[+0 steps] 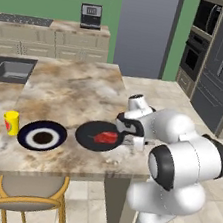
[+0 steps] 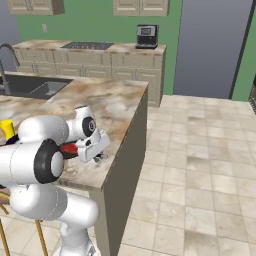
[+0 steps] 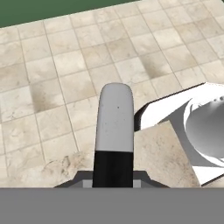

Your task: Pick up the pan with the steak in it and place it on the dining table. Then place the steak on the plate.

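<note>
Left base view, pan point(image 1: 92, 136) handle hidden behind arm, steak point(image 1: 105, 136) visible

The pan point(image 1: 97, 136), round, shallow and flat black, sits level on the dining table point(image 1: 70, 95), a large rectangular top of beige-brown marbled stone, near its front edge. The steak point(image 1: 105, 136), a small irregular red lump, lies inside the pan, right of its centre. The pan's handle seems to point right, though the arm hides it. The plate point(image 1: 42, 135), navy-rimmed with a white ring and dark centre, lies flat just left of the pan, apart from it.
</note>
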You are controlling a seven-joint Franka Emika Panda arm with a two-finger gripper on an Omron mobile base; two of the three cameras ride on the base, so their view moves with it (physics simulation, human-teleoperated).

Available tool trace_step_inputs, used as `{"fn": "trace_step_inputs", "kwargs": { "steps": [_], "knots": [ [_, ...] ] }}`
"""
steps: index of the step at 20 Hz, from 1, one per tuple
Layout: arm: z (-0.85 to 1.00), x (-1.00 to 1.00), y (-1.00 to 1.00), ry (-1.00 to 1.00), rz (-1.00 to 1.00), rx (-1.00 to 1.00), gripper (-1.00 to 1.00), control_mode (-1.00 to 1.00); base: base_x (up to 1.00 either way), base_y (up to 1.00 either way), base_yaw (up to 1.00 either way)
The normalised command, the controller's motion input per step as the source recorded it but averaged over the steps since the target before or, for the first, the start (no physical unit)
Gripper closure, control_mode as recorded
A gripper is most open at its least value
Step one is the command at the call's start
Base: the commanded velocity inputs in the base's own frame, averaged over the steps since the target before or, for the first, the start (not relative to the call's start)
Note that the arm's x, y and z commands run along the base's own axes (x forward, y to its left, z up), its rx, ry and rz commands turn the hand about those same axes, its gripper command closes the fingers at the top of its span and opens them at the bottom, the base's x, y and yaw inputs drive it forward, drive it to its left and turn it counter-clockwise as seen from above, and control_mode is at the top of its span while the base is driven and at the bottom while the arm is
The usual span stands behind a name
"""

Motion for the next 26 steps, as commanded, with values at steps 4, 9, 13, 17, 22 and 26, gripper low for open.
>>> {"fn": "trace_step_inputs", "kwargs": {
  "steps": [4,9,13,17,22,26],
  "knots": [
    [-0.26,0.34,0.39,0.0,-0.02,-0.01,1.0,-1.0,0.0,0.0,0.0],
    [-0.25,0.24,0.11,0.0,0.0,0.0,1.0,-1.0,0.0,0.0,0.0],
    [-0.03,0.04,0.0,0.0,0.0,0.0,1.0,-1.0,0.0,0.0,0.0],
    [-0.09,0.14,0.01,-0.01,0.0,0.0,1.0,-1.0,0.0,0.0,0.0],
    [-0.27,0.34,0.11,-0.05,-0.03,0.0,1.0,-1.0,0.0,0.0,0.0],
    [-0.15,0.22,0.12,-0.03,-0.04,0.0,1.0,-1.0,0.0,0.0,0.0]
  ]
}}
